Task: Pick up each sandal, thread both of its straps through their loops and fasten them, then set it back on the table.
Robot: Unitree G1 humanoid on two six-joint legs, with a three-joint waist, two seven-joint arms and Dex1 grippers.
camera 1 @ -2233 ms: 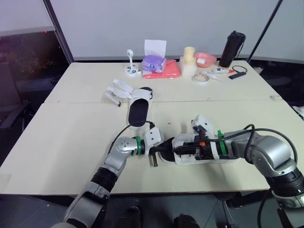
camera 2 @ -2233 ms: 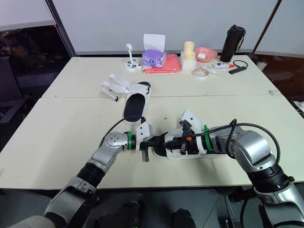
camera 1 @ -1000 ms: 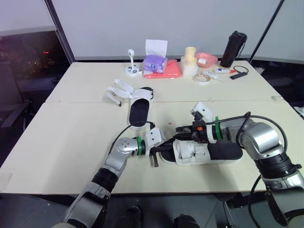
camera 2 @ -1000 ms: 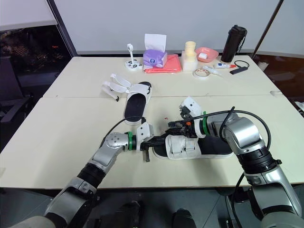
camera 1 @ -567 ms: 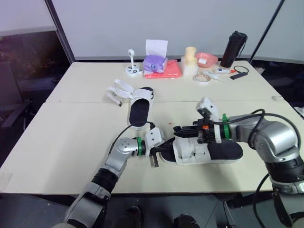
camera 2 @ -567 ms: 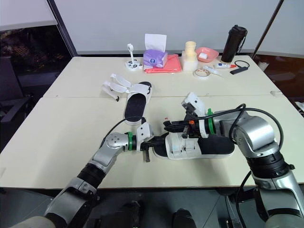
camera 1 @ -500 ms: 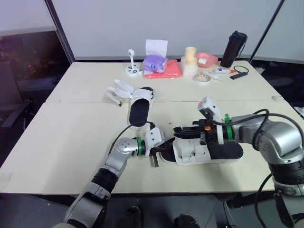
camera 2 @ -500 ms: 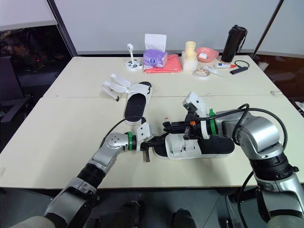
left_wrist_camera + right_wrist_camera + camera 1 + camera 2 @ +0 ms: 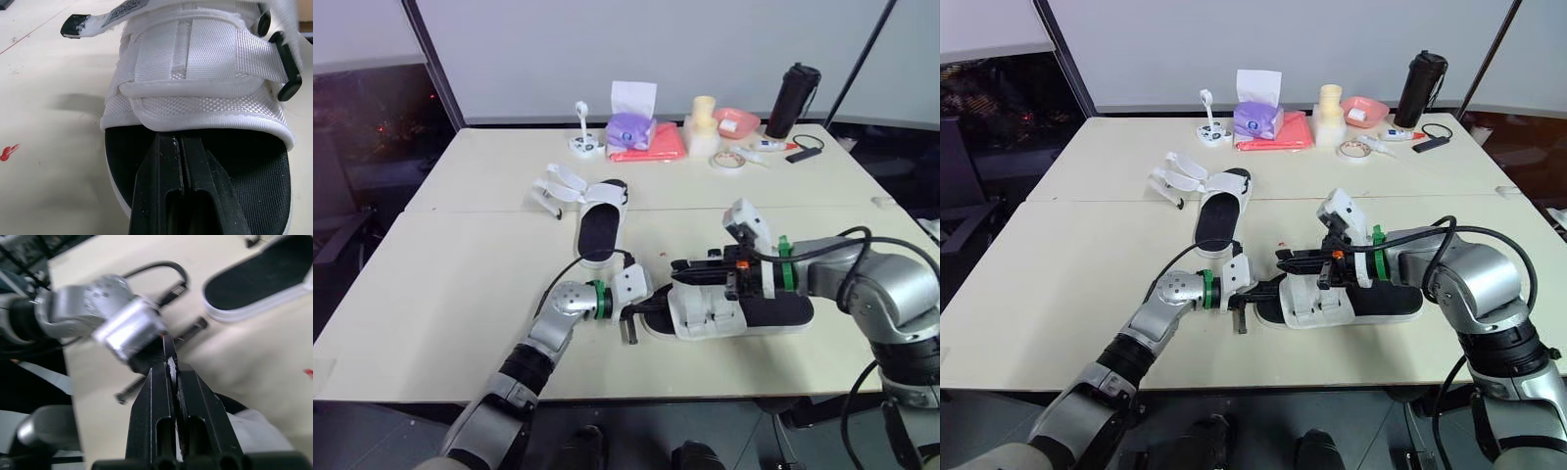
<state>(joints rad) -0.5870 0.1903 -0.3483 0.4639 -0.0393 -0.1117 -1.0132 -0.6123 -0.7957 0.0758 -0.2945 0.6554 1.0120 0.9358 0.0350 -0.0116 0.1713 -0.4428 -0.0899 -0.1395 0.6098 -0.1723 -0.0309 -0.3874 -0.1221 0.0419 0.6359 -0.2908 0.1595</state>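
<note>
White-strapped, black-soled sandal (image 9: 749, 315) lying flat on the cream table (image 9: 431, 294) near its front edge, between the two grippers. Left gripper (image 9: 654, 301): fingers (image 9: 164, 171) pressed together, over the toe end of the footbed. Right gripper (image 9: 679, 265): fingers (image 9: 156, 396) closed together, above the straps. Second matching sandal (image 9: 598, 232) lies farther back, its straps spread open.

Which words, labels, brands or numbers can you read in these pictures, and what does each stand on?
None can be read.
Sandal strap: grey print, too blurred.
Purple tissue pack: any print too small.
</note>
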